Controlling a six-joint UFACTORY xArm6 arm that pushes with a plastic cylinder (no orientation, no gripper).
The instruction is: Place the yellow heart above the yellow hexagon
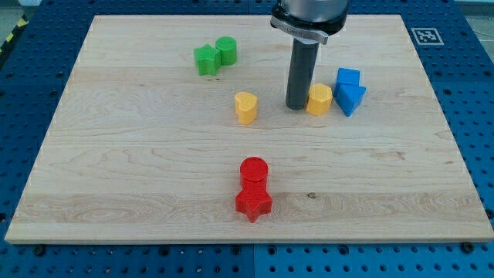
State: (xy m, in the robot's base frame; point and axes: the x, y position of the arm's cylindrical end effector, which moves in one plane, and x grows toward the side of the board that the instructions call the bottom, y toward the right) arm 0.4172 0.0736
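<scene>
The yellow heart (245, 107) stands on the wooden board near the middle. The yellow hexagon (319, 100) lies to its right, touching two blue blocks. My tip (297, 106) is down on the board between the two yellow blocks, right against the left side of the yellow hexagon and about a block's width to the right of the yellow heart.
A blue cube-like block (348, 79) and a blue triangular block (351, 98) sit right of the hexagon. A green star (206, 59) and a green cylinder (226, 51) are at the upper left. A red cylinder (253, 170) and a red star (253, 201) are at the bottom centre. The board's edge (231, 241) runs along the bottom.
</scene>
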